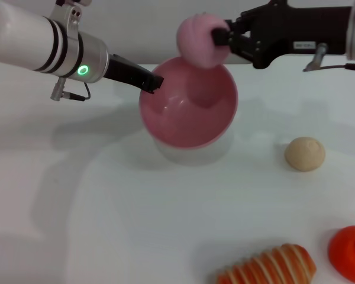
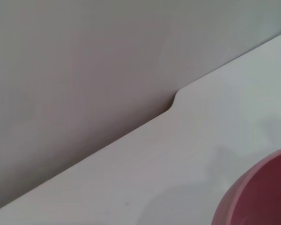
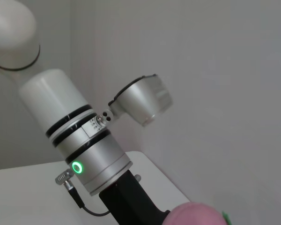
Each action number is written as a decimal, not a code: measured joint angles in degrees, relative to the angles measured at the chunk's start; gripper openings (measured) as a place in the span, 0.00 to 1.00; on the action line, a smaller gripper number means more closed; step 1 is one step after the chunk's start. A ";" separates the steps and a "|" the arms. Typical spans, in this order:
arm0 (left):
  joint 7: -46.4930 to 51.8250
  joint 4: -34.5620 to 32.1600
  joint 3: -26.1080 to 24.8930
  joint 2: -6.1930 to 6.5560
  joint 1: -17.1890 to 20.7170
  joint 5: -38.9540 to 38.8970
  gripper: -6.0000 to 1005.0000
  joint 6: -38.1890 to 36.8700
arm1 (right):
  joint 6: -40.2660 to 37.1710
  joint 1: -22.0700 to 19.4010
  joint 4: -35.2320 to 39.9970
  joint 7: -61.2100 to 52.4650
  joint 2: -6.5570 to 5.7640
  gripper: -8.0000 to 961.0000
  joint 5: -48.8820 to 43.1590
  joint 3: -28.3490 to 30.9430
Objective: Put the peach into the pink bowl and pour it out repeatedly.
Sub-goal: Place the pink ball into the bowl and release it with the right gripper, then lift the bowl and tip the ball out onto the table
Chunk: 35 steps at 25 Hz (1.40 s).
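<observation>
The right hand (image 1: 220,42) reaches in from the robot's right with its dark fingers closed on the peach (image 1: 199,39), holding it in the air above the pink bowl (image 1: 188,106). The fruit is high over the bowl's hollow and only looks to be at the far edge, so the relation that matters is plain: the bowl's open mouth lies below the peach. In my judgement a release here risks the fruit clipping the rim; a small shift toward the robot should put it squarely over the cavity before the fingers part. The bowl itself is off the table (image 1: 106,207), tilted so its mouth faces the head camera, its shadow lying on the surface beneath. The left hand (image 1: 149,84) grips it at the rim on the robot's left side, fingers clamped on the wall, and the left wrist view shows only a slice of pink rim near the table's edge. The right wrist view catches the top of the peach and the left arm beyond it. A tan ball (image 1: 305,154) sits well apart to the right.
</observation>
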State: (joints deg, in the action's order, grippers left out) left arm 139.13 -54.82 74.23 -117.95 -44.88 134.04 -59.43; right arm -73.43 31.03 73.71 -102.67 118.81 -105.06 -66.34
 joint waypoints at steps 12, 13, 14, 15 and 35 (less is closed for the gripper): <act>0.00 0.29 -0.33 0.16 0.04 0.06 0.04 0.58 | 2.21 -0.91 -0.03 0.94 0.04 0.34 1.18 0.26; 0.00 0.29 -0.33 0.16 0.04 0.06 0.04 0.58 | 2.98 -1.66 0.04 1.82 0.03 0.38 2.49 0.62; -0.01 0.29 -0.35 0.16 0.20 0.08 0.04 0.89 | 3.75 -2.41 0.04 2.89 0.00 0.42 3.95 1.11; -0.12 0.17 -0.27 0.16 0.44 0.07 0.04 1.83 | 4.52 -3.59 -0.13 4.84 0.01 0.46 6.80 2.15; -3.67 -12.76 36.81 -0.41 9.27 -4.19 0.04 42.13 | -1.09 -15.65 -35.57 59.65 -0.14 0.46 73.80 13.62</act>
State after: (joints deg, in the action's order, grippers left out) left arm 135.47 -67.58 111.04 -118.37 -35.61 129.84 -17.30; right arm -74.52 15.38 38.14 -43.02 118.67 -31.26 -52.72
